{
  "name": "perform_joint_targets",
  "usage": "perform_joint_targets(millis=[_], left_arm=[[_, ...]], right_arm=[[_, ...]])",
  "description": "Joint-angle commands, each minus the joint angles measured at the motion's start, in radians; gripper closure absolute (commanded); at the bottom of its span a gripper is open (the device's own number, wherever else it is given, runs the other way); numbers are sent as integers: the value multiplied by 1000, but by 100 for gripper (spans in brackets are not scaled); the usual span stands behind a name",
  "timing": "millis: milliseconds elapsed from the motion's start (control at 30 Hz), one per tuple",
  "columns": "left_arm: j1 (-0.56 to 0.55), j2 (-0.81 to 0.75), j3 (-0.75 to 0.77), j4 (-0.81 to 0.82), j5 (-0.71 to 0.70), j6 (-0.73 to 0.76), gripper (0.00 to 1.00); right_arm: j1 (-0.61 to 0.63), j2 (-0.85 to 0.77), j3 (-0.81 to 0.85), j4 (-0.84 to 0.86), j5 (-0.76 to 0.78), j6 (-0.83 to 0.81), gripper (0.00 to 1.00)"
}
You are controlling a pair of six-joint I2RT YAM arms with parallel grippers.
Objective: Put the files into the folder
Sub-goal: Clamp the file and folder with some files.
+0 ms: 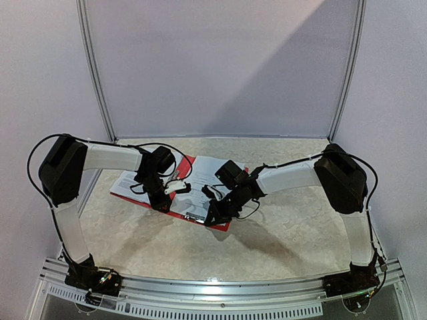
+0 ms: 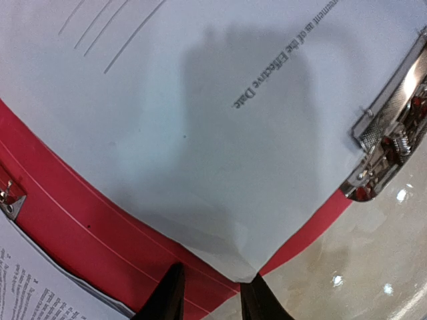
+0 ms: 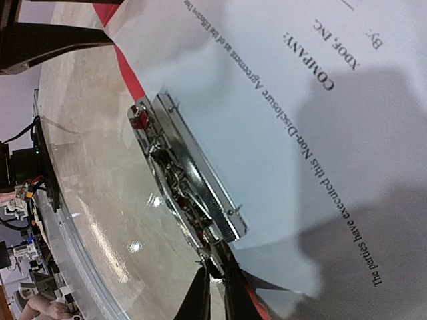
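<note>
In the left wrist view, only the two tips of the left end effector (image 2: 212,300) show, cut by the bottom edge. The clip (image 2: 390,133) runs off the right edge, and the files (image 2: 200,133) and folder (image 2: 80,227) pass out of frame. In the right wrist view, just the tips of the right end effector (image 3: 215,293) show, close together. Whether they touch the clip's end cannot be told, and the files hide most of the folder. From above, both arms (image 1: 110,158) cover the folder's middle, and the print is too small to read.
</note>
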Motion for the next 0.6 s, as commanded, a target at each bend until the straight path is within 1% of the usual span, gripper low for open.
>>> perform_joint_targets(millis=[0, 233, 300, 567], left_arm=[[-28, 106, -60, -34, 13, 9, 72], [-28, 109, -59, -37, 13, 9, 72], [-29, 109, -59, -38, 12, 10, 72], [-28, 111, -56, -40, 12, 10, 72]], right_arm=[[7, -12, 0, -63, 24, -10, 91], [12, -49, -10, -42, -34, -16, 89], [12, -66, -16, -47, -45, -19, 87], [12, -148, -46, -47, -80, -28, 85]])
